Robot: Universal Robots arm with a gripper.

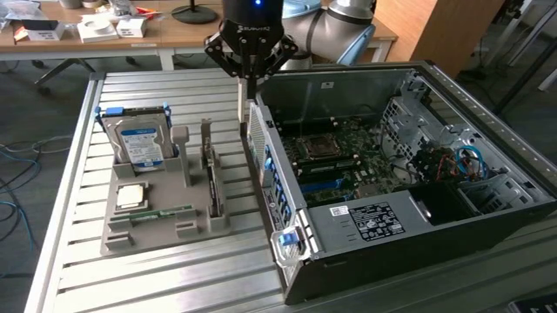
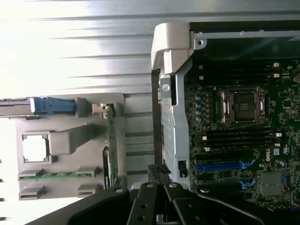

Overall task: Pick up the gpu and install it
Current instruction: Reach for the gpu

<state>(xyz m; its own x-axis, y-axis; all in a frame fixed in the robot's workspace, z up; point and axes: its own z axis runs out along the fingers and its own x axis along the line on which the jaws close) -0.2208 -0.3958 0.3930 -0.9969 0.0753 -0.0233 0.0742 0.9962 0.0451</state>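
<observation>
The gpu stands on its long edge in a slot of the grey parts tray, a thin dark card with a grey bracket at its far end. From the wrist I see its green top edge. My gripper hangs above the far end of the open computer case's rear wall, to the exterior view's right of the gpu and well above it. The fingertips are shut, and I see nothing held between them. The motherboard lies exposed inside the case, with a blue slot on it.
In the tray are also a silver hard drive standing upright, a processor and a green memory stick. A pale upright strip stands by the case's rear wall just below my gripper. Slatted metal table lies underneath.
</observation>
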